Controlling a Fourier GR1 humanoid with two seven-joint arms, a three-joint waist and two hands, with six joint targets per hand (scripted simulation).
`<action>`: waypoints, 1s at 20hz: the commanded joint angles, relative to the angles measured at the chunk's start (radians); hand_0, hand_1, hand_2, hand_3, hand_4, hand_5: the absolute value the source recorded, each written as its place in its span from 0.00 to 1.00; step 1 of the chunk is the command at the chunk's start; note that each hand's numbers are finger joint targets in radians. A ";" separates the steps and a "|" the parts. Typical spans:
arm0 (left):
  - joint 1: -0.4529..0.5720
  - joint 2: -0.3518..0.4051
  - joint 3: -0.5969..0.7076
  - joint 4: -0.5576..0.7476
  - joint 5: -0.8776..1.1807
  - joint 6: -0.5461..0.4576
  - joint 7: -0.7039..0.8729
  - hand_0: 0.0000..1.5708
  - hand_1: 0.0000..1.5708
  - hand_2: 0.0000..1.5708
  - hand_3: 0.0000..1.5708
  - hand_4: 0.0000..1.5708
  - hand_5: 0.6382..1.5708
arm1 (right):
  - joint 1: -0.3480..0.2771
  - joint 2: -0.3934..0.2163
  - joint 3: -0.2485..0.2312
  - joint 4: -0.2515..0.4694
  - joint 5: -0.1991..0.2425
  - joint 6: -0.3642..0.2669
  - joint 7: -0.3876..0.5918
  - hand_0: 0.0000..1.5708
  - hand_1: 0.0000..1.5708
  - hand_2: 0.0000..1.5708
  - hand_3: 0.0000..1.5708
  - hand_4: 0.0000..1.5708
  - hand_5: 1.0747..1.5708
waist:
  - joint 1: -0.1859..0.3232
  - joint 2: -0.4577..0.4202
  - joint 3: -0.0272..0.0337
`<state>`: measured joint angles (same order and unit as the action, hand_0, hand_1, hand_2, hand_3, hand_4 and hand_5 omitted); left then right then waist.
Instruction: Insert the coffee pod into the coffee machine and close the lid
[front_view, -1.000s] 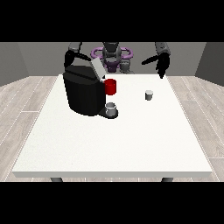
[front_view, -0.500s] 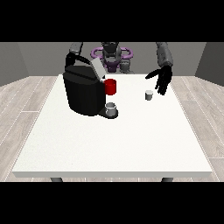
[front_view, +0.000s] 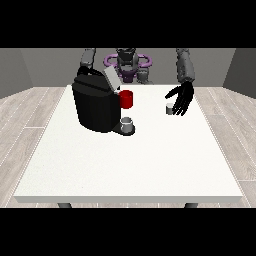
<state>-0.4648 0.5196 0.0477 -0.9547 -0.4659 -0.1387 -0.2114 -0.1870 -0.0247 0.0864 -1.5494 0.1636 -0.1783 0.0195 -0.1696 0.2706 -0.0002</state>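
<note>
Hand at the view's right (front_view: 181, 98) hanging low over the table from a steeply downward-reaching forearm, fingers spread and pointing down, thumb held apart toward the view's left, other arm only partly showing, its hand partly hidden from view

Coffee pod on table (front_view: 150, 160) beside coffee machine (front_view: 97, 105)

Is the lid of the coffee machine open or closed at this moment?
Open: the grey lid stands tilted up above the black coffee machine.
</note>
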 joint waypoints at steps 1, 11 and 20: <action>-0.042 -0.008 -0.015 0.089 -0.090 0.097 -0.045 0.60 0.60 0.61 0.44 0.05 1.00 | -0.024 0.017 0.012 0.008 0.007 -0.002 0.017 0.00 0.00 0.00 0.00 0.00 1.00 | -0.009 0.033 -0.0003; -0.089 0.017 -0.102 0.198 -0.270 0.144 -0.082 0.53 0.53 0.64 0.55 0.22 1.00 | -0.059 0.011 -0.004 0.076 0.004 0.016 0.005 0.00 0.00 0.00 0.00 0.00 1.00 | -0.010 0.028 -0.0001; -0.171 -0.034 -0.140 0.271 -0.364 0.115 -0.048 0.50 0.50 0.62 0.55 0.25 1.00 | -0.110 0.024 -0.042 0.201 -0.004 -0.007 -0.055 0.00 0.00 0.00 0.00 0.00 1.00 | 0.012 0.028 0.0001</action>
<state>-0.5842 0.5128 -0.0943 -0.7295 -0.7991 -0.0348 -0.2722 -0.2579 -0.0180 0.0594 -1.3926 0.1577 -0.1577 -0.0069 -0.1586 0.2682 0.0015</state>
